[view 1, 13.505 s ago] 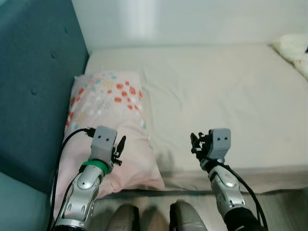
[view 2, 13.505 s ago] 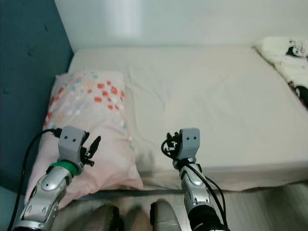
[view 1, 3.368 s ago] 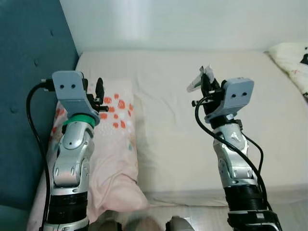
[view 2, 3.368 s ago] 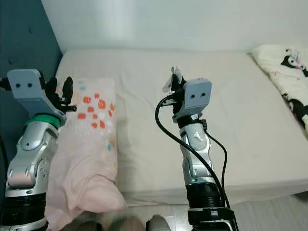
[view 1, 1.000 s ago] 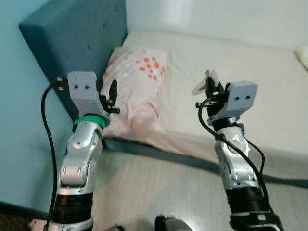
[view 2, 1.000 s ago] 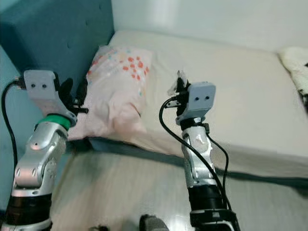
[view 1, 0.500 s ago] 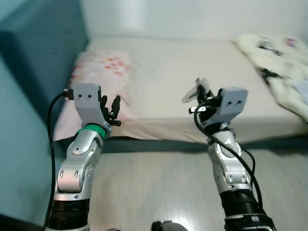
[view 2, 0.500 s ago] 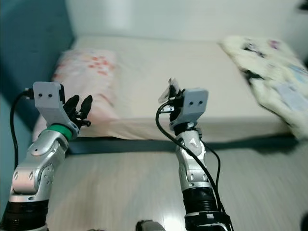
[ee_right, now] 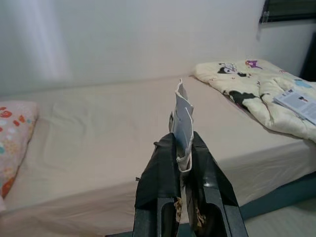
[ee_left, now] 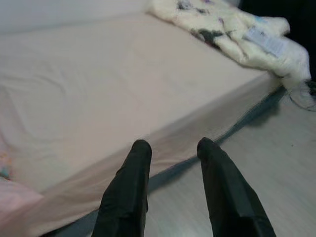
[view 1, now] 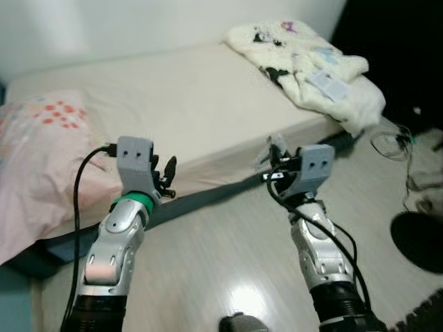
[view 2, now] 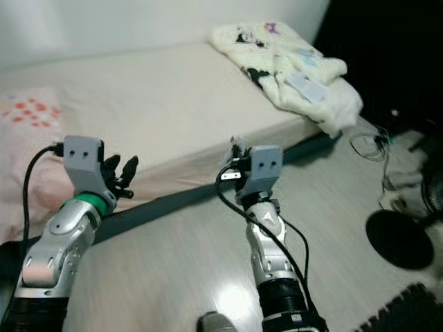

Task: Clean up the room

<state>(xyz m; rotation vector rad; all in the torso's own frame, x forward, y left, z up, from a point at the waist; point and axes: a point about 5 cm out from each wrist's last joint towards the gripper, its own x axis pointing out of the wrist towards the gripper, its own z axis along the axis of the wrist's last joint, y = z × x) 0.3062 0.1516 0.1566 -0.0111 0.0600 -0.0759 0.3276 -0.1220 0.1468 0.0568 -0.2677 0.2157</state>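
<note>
My right gripper (ee_right: 180,144) is shut on a small pale crumpled wrapper (ee_right: 183,117), which sticks up from between the black fingers. In the left eye view that gripper (view 1: 275,163) is raised above the floor just off the bed's side edge. My left gripper (ee_left: 173,147) is open and holds nothing; it hovers (view 1: 167,180) near the mattress edge, to the right of a pink pillow (view 1: 34,149) with red flowers. The cream mattress (view 1: 173,90) lies ahead of both arms.
A cream blanket with cartoon prints (view 1: 304,62) is bunched at the bed's far right end. Pale wood floor (view 1: 228,263) lies below the arms. A round dark base (view 1: 419,238), cables (view 1: 391,142) and a dark mat (view 1: 429,311) are at the right.
The camera has swung right, away from the teal headboard toward the bed's far end and the dark area. Both arms sit higher in view than at first; the right gripper still holds the wrapper.
</note>
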